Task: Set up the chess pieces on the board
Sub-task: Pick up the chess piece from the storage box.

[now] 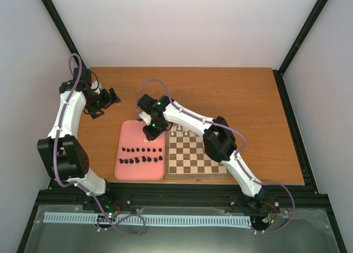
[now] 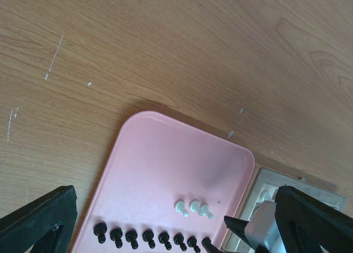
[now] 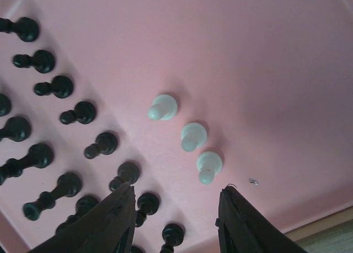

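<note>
- Top external view: the left claw is held over the bare table. The pink tray lies well apart from it, toward the near right.
- The right claw is held above the far right corner of the tray. The board lies just to its right, edge to edge with the tray.
- Two rows of black chess pieces are seen on the tray, nearer the arm bases than the right claw. A few white chess pieces stand on the board's far row, just right of that claw.
- Left wrist view: the fingers of the left claw are spread wide apart, and nothing is held between them.
- The tray is framed between and beyond the two fingers, with the table stretching past it.
- Three white pawns lie close together in the gap, and a row of black chess pieces is lined up nearer the claw. A corner of the board shows beside the right-hand finger.
- Right wrist view: the right claw is seen with its fingers apart and gripping nothing, hanging over the tray.
- The three white pawns are laid in a slanting line just ahead of the gap, the nearest one close to the right-hand finger. None is touched by the claw.
- The black chess pieces lie in two slanting rows to the left of the claw, and the rows end beside and behind the left-hand finger.
</note>
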`<state>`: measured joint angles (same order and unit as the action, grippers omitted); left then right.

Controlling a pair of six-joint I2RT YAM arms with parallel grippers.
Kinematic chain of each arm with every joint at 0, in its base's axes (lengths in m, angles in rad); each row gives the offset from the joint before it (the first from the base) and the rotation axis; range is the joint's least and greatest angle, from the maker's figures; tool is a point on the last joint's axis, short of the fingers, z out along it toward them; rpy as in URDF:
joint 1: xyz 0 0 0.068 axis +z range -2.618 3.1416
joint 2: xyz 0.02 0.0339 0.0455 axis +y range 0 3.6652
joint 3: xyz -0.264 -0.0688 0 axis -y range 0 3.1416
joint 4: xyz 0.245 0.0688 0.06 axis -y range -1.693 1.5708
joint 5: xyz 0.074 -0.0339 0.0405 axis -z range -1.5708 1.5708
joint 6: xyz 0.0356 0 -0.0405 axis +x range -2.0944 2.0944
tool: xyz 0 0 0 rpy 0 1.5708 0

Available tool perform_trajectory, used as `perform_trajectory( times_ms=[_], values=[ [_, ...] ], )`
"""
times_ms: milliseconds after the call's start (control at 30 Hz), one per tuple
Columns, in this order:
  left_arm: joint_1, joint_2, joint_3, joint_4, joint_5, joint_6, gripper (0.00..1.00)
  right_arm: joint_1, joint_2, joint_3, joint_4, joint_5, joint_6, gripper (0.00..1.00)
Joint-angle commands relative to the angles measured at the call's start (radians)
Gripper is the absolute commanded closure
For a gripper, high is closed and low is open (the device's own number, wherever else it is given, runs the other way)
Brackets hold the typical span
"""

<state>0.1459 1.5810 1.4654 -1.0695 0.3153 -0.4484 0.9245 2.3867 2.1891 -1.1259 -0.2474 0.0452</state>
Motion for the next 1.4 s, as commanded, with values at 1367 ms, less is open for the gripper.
perform_trajectory(
  times_ms=[1367],
  values=[
    [-0.001, -0.013, 0.015, 0.009, 0.009, 0.008, 0.0, -0.021, 0.05, 0.065, -0.038, 0.078, 0.006, 0.96]
  ],
)
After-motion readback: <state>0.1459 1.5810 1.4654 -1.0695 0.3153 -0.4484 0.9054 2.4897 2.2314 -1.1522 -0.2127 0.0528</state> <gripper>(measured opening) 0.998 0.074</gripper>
